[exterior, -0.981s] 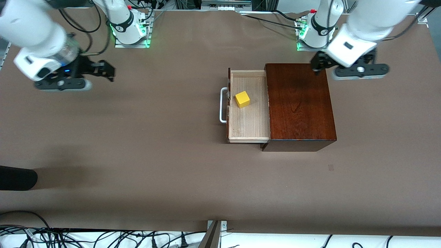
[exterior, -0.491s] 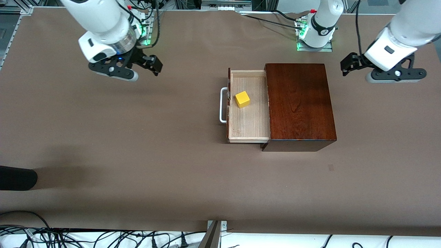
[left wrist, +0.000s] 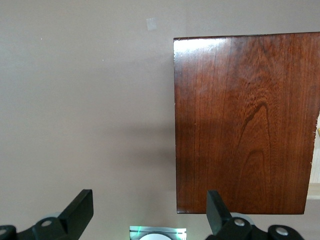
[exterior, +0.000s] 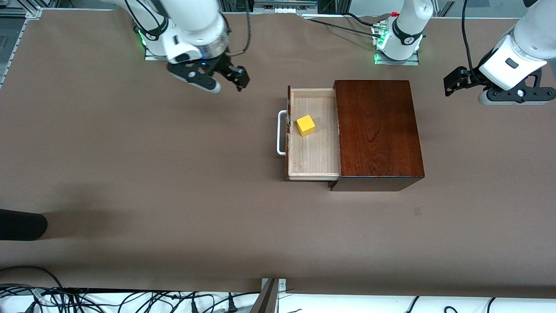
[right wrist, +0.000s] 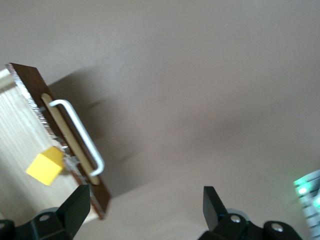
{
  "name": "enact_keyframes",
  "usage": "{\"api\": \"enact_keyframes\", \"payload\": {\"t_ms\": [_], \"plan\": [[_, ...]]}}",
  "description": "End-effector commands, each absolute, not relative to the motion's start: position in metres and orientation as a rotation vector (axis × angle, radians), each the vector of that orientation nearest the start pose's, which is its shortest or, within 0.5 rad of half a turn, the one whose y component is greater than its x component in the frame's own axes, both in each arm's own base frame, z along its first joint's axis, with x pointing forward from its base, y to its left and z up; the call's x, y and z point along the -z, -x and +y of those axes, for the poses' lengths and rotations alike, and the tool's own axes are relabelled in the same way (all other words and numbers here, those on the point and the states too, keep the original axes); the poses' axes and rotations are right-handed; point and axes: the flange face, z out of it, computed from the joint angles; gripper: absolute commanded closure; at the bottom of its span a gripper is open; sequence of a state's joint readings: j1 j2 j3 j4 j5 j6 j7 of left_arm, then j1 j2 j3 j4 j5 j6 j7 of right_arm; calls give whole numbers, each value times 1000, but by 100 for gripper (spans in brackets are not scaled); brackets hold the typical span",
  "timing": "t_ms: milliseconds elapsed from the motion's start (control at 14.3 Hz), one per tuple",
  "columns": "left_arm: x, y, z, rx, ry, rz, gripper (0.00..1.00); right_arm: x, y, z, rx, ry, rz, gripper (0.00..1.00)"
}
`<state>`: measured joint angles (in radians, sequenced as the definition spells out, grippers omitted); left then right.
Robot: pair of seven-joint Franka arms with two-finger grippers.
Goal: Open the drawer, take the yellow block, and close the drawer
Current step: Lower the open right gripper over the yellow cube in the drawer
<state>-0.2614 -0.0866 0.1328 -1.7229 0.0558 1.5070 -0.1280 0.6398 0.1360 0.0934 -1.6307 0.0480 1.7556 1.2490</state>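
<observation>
The drawer (exterior: 313, 152) stands pulled out of the mahogany box (exterior: 378, 130), its white handle (exterior: 281, 132) pointing toward the right arm's end of the table. The yellow block (exterior: 306, 125) sits in the drawer near the front panel. My right gripper (exterior: 232, 78) is open and empty, up over the bare table between its base and the drawer. Its wrist view shows the handle (right wrist: 80, 140), the block (right wrist: 46, 166) and its open gripper (right wrist: 145, 200). My left gripper (exterior: 460, 80) is open and empty over the table beside the box. Its wrist view shows the box top (left wrist: 245, 120) and its gripper (left wrist: 149, 205).
The brown table (exterior: 173, 182) stretches wide on the right arm's side. A dark object (exterior: 21, 224) pokes in at the table's edge at the right arm's end. The arm bases (exterior: 397, 43) (exterior: 163, 41) stand along the edge farthest from the camera. Cables lie along the near edge.
My right gripper has swept from the right arm's end of the table toward the drawer. My left gripper has moved off the box toward the left arm's end. Drawer and block have not moved.
</observation>
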Motion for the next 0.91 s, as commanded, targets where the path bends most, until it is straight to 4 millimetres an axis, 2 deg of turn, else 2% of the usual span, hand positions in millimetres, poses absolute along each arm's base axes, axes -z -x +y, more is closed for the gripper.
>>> {"api": "enact_keyframes", "payload": {"t_ms": [0, 280, 350, 491, 701, 841], "plan": [[-598, -511, -54, -176, 3116, 26, 0, -528, -451, 449, -82, 2868, 1115, 0], [-596, -517, -53, -173, 3116, 19, 0, -527, -457, 490, -103, 2602, 1591, 0], [-597, -518, -52, -161, 3116, 14, 0, -523, -455, 505, -107, 2553, 1641, 0], [-598, -520, -35, -150, 3121, -34, 0, -513, -449, 530, -114, 2463, 1721, 0], [-590, -526, -36, -171, 3104, -22, 0, -486, -437, 561, -123, 2389, 1799, 0], [-598, -536, -37, -139, 3113, -25, 0, -469, -440, 574, -129, 2320, 1853, 0]]}}
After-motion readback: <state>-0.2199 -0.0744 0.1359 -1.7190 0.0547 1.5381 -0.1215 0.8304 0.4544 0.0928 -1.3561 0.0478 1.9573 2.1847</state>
